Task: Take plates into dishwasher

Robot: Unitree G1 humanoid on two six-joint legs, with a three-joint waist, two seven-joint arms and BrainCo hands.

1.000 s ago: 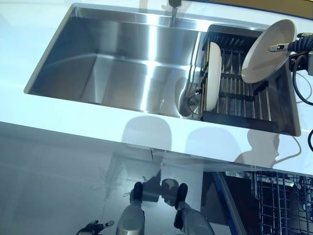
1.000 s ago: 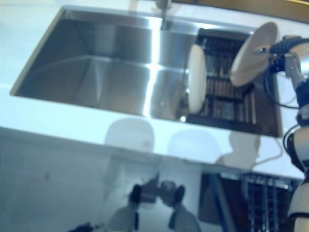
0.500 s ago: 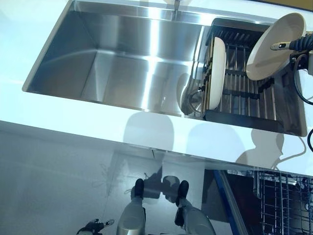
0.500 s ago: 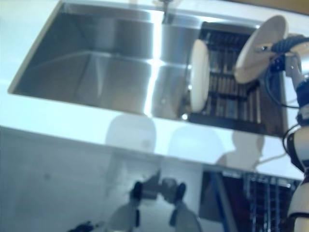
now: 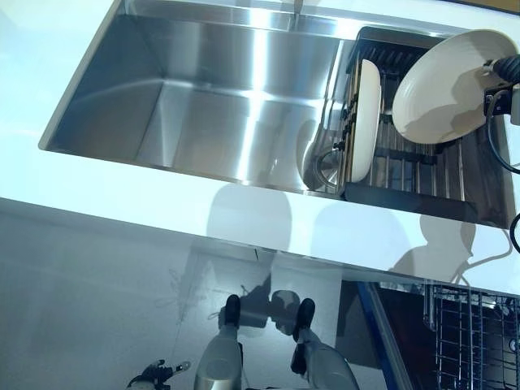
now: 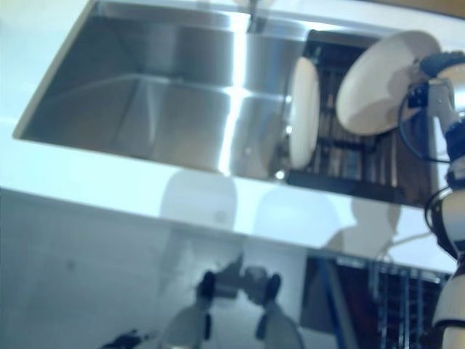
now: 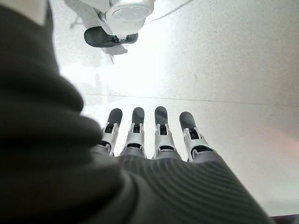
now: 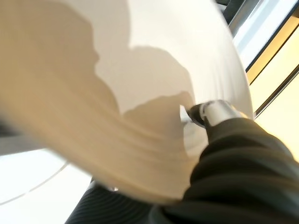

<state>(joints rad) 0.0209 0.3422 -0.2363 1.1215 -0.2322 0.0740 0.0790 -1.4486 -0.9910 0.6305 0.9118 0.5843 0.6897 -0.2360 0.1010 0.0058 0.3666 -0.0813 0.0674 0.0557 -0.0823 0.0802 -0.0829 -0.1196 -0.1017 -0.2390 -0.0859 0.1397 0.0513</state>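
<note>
Stainless steel sink [image 5: 203, 106] holds a dark slatted rack [image 5: 406, 175] (one cream plate [image 5: 366, 118] upright); right hand [image 5: 505, 69] pinches a round glossy cream plate [image 5: 443, 97] above it. Left hand [image 7: 154, 135] hangs straight-fingered, empty.

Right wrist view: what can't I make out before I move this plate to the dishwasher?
- Right hand: in its wrist view the held plate fills the picture, hiding most of the fingers and the rack.
- Dishwasher rack: eye views' lower right edge cuts it off; free slots unknown.
- Second plate in the drying rack: seen edge-on, its face hidden.
- Left hand: idle, fingers straight.
</note>
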